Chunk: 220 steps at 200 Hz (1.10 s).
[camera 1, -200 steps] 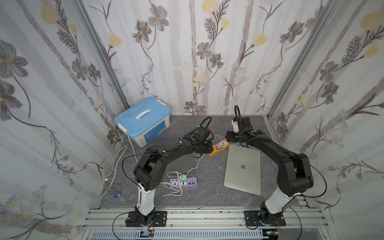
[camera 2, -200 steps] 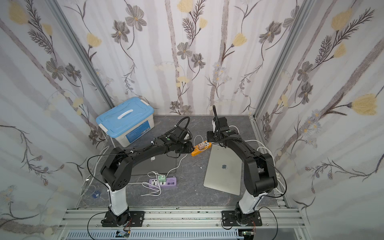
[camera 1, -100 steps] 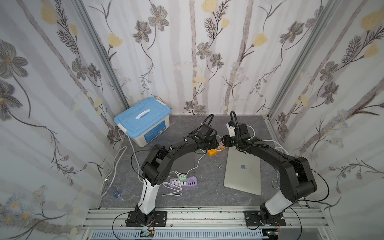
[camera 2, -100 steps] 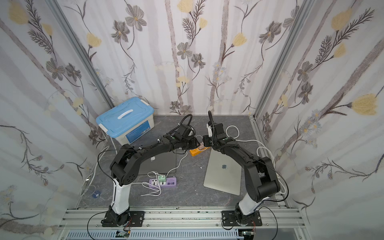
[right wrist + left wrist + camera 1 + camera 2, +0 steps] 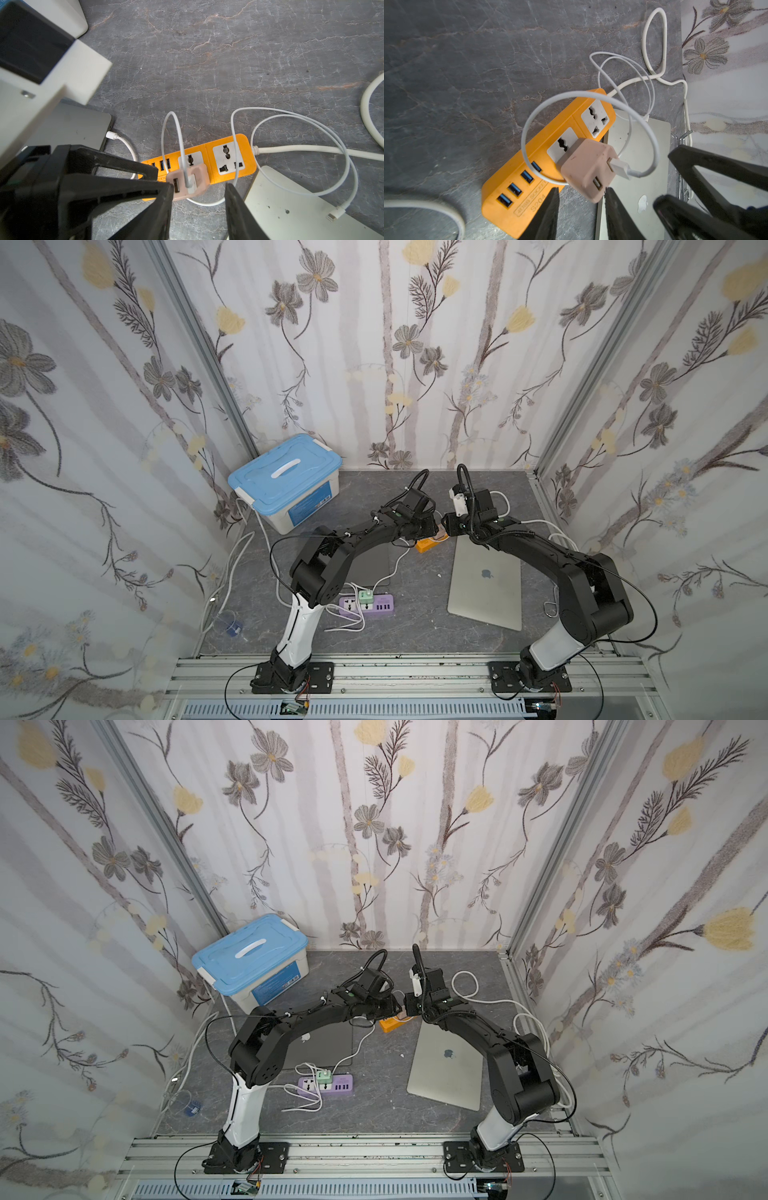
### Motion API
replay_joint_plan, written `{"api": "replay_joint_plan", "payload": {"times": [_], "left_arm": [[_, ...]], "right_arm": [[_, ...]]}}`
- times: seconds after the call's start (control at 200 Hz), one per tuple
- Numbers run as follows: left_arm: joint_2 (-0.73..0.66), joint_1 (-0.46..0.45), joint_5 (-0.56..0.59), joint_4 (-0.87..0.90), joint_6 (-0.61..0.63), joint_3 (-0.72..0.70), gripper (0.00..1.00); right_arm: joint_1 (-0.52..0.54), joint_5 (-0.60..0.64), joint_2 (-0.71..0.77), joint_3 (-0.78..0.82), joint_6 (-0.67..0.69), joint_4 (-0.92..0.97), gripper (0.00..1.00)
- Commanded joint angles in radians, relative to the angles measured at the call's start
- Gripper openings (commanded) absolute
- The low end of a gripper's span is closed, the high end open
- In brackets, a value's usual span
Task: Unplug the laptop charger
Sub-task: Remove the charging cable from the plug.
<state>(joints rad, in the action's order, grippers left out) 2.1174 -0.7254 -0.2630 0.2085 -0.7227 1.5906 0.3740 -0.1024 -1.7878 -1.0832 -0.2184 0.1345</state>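
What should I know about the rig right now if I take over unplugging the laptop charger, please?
Left gripper: jaws part open near the pink charger, not gripping it.
Right gripper: jaws open, facing the charger and apart from it.
The orange power strip lies beside the silver laptop; the charger sits tilted over the socket next to the strip's USB ports.
Charger not grasped yet. Whether its prongs have cleared the socket cannot be told.
Left: grasp the charger and pull it clear of the strip.

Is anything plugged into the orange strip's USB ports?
No: the left wrist view shows all four USB ports on the orange strip empty.
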Motion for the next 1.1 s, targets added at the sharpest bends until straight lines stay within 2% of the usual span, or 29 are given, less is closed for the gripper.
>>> {"api": "replay_joint_plan", "payload": {"times": [0.0, 0.475, 0.714, 1.094], "left_arm": [[0.010, 0.000, 0.020, 0.026, -0.003, 0.009, 0.40], [0.023, 0.001, 0.030, 0.044, -0.006, -0.009, 0.40], [0.019, 0.003, 0.031, 0.044, -0.006, -0.023, 0.40], [0.008, 0.006, 0.033, 0.035, -0.009, -0.043, 0.40]], "right_arm": [[0.005, 0.002, -0.003, -0.009, 0.016, -0.047, 0.43], [0.017, 0.006, -0.029, -0.033, 0.028, -0.032, 0.44], [0.037, 0.047, -0.038, -0.032, 0.033, -0.021, 0.43], [0.040, 0.041, -0.067, -0.026, 0.032, -0.021, 0.34]]}}
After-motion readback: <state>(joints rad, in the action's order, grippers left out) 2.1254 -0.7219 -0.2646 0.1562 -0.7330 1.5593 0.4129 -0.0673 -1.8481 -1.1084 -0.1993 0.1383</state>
